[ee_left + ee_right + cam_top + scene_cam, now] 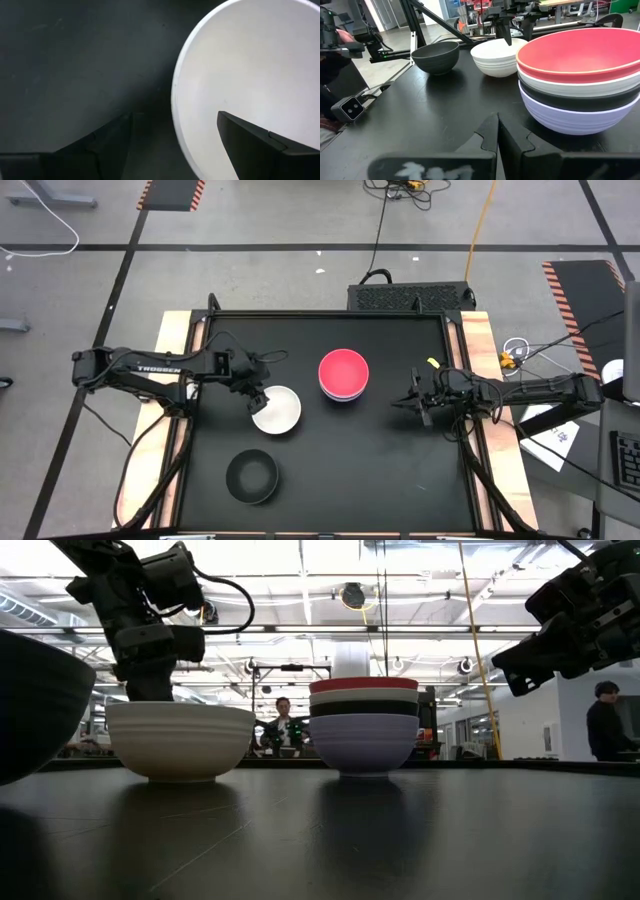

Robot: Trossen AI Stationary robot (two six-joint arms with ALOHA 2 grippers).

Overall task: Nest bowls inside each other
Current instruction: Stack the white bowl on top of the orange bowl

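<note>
A white bowl [281,411] [180,740] stands alone on the black table. My left gripper [258,399] [175,114] is open over this bowl's left rim [176,85], one finger outside and one inside, and no contact shows. A stack [343,374] [580,80] stands to the right of the white bowl: a red bowl on top, then white, black and lavender at the bottom. A single black bowl [252,477] [436,56] stands nearer the table's near edge. My right gripper [414,402] [497,122] is shut and hovers right of the stack.
The black table top [400,470] has free room to the right of the black bowl and along the far side. Wooden side rails [480,340] border the table. People stand in the room beyond the table [283,720].
</note>
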